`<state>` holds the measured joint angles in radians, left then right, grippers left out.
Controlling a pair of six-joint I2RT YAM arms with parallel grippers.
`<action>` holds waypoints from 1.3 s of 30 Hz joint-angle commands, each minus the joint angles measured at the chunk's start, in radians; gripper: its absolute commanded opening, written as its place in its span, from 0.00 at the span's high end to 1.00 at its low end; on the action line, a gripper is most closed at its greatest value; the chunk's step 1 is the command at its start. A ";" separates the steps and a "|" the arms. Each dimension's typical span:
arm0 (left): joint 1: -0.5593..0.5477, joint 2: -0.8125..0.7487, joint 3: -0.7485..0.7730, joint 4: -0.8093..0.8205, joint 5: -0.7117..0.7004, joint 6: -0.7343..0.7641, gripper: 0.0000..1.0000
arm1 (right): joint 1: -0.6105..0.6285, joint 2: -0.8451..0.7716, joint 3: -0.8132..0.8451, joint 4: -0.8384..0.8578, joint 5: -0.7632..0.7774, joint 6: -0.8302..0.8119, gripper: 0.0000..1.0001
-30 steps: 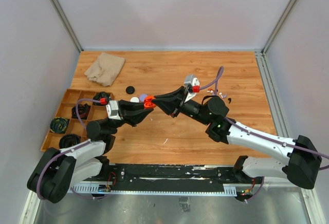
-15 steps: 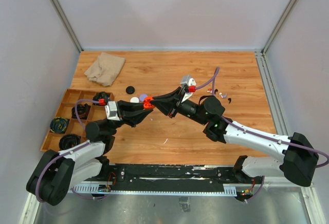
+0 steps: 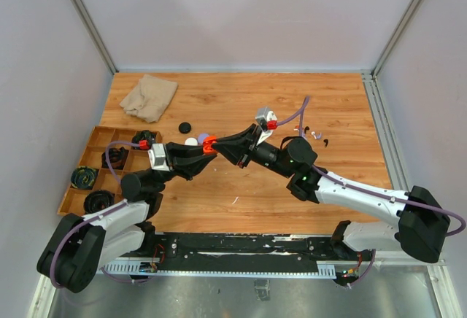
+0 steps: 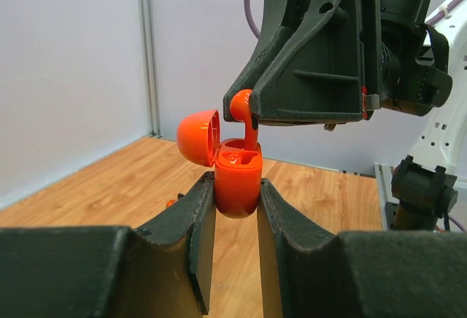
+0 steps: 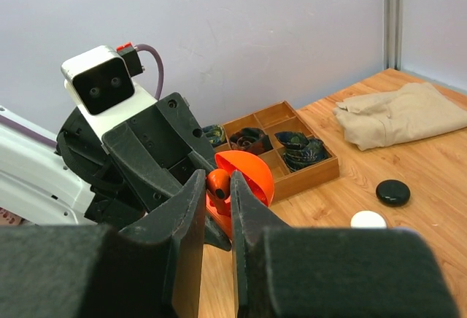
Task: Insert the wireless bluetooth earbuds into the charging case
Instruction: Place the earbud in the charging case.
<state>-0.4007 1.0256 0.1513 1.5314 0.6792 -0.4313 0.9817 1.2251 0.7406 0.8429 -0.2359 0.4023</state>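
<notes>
Two grippers meet above the table: your left gripper (image 4: 235, 195) is closed narrow on the body of the red charging case (image 4: 238, 179), whose lid (image 4: 198, 137) stands hinged open. Your right gripper (image 5: 217, 188) pinches a red earbud (image 4: 241, 106) by its round head, and the stem reaches down into the open top of the case. At the left table edge, the wooden tray (image 3: 93, 133) keeps dark coiled bundles (image 3: 83, 177) in several compartments.
</notes>
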 commanded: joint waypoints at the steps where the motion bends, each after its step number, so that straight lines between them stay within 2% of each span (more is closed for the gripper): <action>1: 0.003 -0.007 0.001 0.231 -0.024 0.003 1.00 | 0.021 0.005 -0.019 0.063 -0.011 0.032 0.95; 11: 0.003 -0.018 -0.002 0.231 -0.029 -0.002 1.00 | 0.020 0.012 -0.050 0.068 0.034 0.045 0.91; 21: 0.003 -0.023 -0.007 0.230 -0.023 -0.002 1.00 | 0.009 0.003 -0.068 0.067 0.060 0.048 0.77; 28: 0.003 -0.008 -0.023 0.232 -0.028 0.005 1.00 | -0.013 -0.027 -0.069 0.039 0.068 0.036 0.63; 34: 0.003 0.018 -0.044 0.220 -0.049 0.036 1.00 | -0.053 -0.096 -0.030 -0.128 0.058 -0.044 0.53; 39: 0.003 0.041 -0.053 0.195 -0.063 0.056 1.00 | -0.096 -0.114 0.080 -0.432 0.067 -0.145 0.47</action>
<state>-0.4004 1.0519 0.1089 1.5318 0.6395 -0.4091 0.9257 1.1358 0.7254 0.6453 -0.1833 0.3641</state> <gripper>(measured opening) 0.294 0.512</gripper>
